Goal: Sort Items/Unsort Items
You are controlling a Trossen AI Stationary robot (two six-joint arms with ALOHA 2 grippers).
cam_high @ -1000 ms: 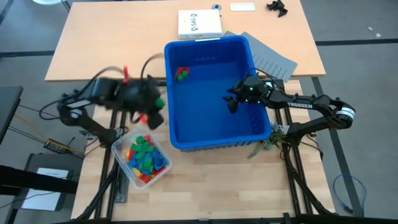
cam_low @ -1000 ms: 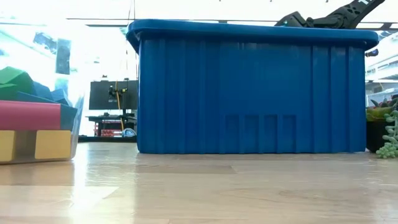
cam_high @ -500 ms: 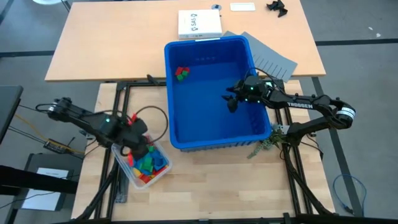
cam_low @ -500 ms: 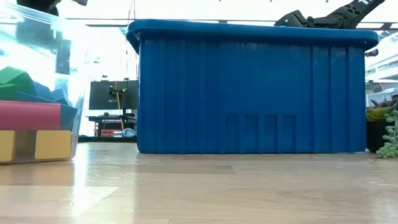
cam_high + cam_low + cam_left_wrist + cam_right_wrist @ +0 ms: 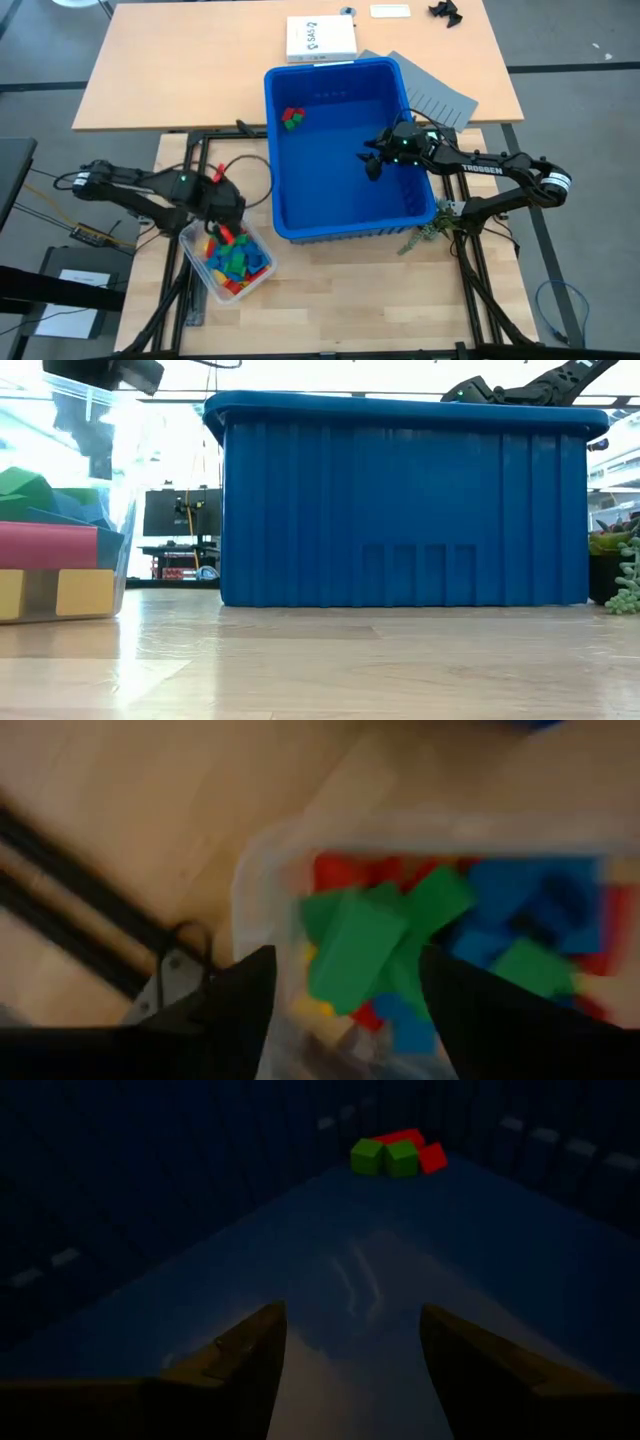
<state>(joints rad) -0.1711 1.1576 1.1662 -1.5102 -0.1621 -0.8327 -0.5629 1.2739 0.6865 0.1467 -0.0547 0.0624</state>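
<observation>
Progress is judged late: only a few items, red and green blocks, lie in a far corner of the blue bin, while most blocks are in the clear container on the desk. The left end effector hovers over that container with fingers spread and empty. The right end effector waits inside the bin, fingers apart, holding nothing.

Even daylight is washing the overhead picture, crisp throughout. At table height, the windows behind are blowing out white, glare is streaking the wooden table toward seven o'clock. The left wrist picture is smearing the blocks with blur. Inside the bin everything is sitting dim, with a faint sheen at centre.
</observation>
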